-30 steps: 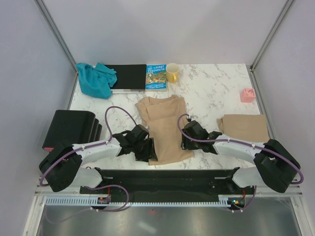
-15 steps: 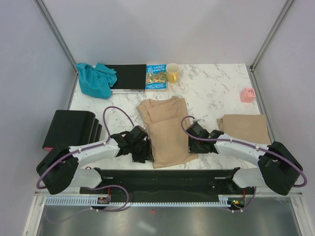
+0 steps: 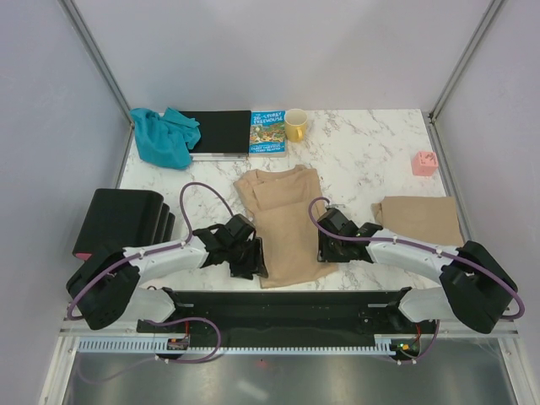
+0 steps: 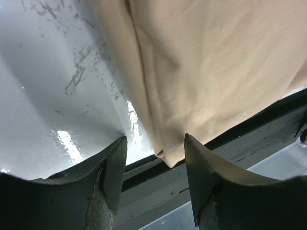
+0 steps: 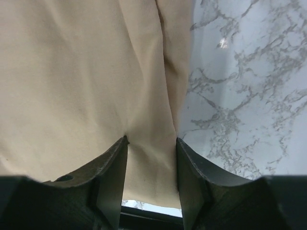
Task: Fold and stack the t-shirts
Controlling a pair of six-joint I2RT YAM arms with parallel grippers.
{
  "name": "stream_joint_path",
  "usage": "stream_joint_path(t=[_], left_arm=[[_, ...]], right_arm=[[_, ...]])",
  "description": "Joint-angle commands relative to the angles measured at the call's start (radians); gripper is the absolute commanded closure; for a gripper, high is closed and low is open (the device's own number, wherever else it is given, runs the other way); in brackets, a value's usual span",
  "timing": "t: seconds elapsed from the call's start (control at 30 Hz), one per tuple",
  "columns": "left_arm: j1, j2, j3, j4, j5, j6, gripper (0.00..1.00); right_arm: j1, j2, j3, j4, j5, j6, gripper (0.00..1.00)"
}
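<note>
Table [image 3: 363, 160]: white marble, grey veining.
Shirt [image 3: 285, 228]: plain tan-beige.
Folded shirt [image 3: 418, 219]: the same tan-beige, plain.
Garment [image 3: 163, 137]: teal-blue, plain.
Board [image 3: 221, 133]: flat black.
Book [image 3: 267, 132]: multicoloured picture cover, mostly blue and green, with yellow lettering.
Mug [image 3: 295, 125]: yellow.
Cube [image 3: 424, 163]: pink.
Stand [image 3: 126, 221]: black, with a pink-red strip at one low corner.
Arms [image 3: 160, 257]: white shells, black joints, purple cables.
Walls [image 3: 278, 51]: pale grey, with a faint lilac cast.

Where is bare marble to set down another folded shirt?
Far right, between yellow mug, pink block and folded shirt. A smaller patch between teal garment and middle shirt. Crowded: the near edge, left gripper and right gripper at the middle shirt's hem.
</note>
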Motion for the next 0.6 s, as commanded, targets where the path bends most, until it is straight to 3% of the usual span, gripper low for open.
stream_joint_path(t=[0.0,0.13,0.23,0.33,0.37,0.43,0.57], left_arm=[[-0.006,0.036,-0.013,0.034,-0.008,-0.015,0.41],[-0.006,0.023,-0.014,0.036,-0.010,-0.013,0.41],[-0.006,0.036,-0.019,0.037,-0.003,-0.012,0.48],[-0.006,0.046,-0.028,0.046,0.003,-0.012,0.63],[-0.008,0.044,-0.031,0.048,0.006,-0.013,0.82],[-0.008,0.041,-0.036,0.050,0.007,-0.013,0.98],[-0.008,0.019,-0.036,0.047,0.001,-0.013,0.98]], right_arm=[[0.006,0.034,-0.043,0.001,-0.081,0.026,0.51],[0.006,0.041,-0.048,0.020,-0.107,0.033,0.58],[0.008,0.046,-0.048,0.026,-0.113,0.033,0.65],[0.008,0.043,-0.052,0.029,-0.116,0.037,0.76],[0.008,0.043,-0.055,0.029,-0.119,0.037,0.85],[0.008,0.041,-0.063,0.037,-0.124,0.043,0.99],[0.015,0.028,-0.060,0.057,-0.132,0.043,1.00]])
